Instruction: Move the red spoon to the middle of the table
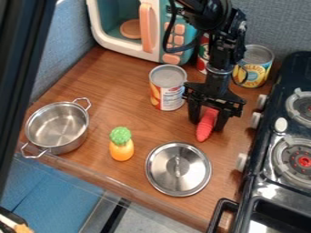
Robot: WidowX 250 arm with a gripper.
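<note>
Red ridged item (pixel 207 127) appears light, fairly stiff, and best gripped across its thicker middle; gripper (pixel 207 125) straddles it, jaws spread.

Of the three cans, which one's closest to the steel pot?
The white-labelled can with the orange picture, picture-left of the gripper. The red can and yellow can both stand farther back and right.

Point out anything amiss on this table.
Nothing looks spilled or damaged. The pot sits close to the table's edge, its lid lying apart from it, and the red thing at the pincer looks ridged, not clearly a spoon.
</note>
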